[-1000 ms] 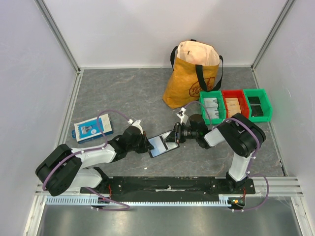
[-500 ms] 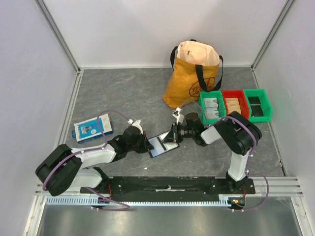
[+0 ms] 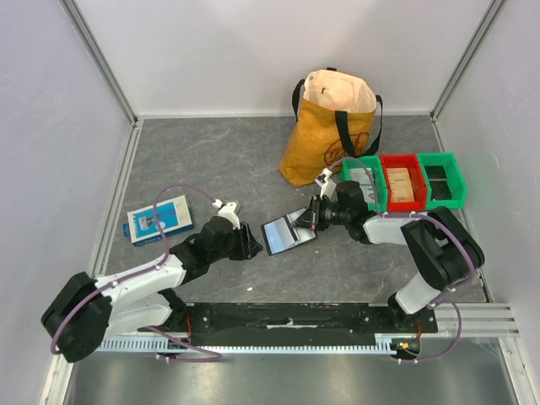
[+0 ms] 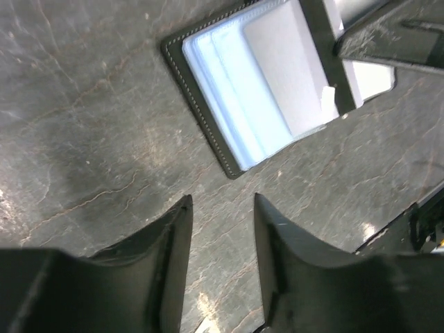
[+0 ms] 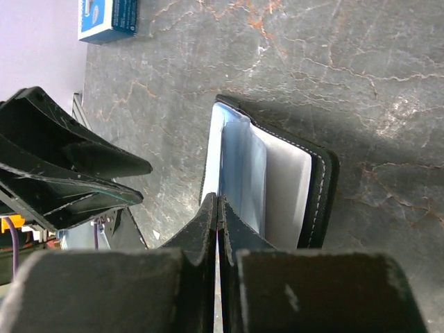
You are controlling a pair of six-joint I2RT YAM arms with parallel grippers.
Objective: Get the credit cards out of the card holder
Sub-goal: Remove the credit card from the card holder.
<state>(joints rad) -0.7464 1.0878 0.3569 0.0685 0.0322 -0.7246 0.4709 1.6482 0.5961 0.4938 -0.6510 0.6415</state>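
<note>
The right arm reaches low and flat, its right gripper (image 5: 217, 202) pinched tight on the middle of the open card holder (image 5: 325, 187), pale credit cards (image 5: 243, 170) just beyond its tips. The left gripper (image 4: 222, 202) lies low, jaws parted on nothing, the holder's corner just ahead, bare table (image 4: 83, 104) either side.

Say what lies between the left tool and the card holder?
Bare tabletop, in the left wrist view, separates the left tool from the card holder.
</note>
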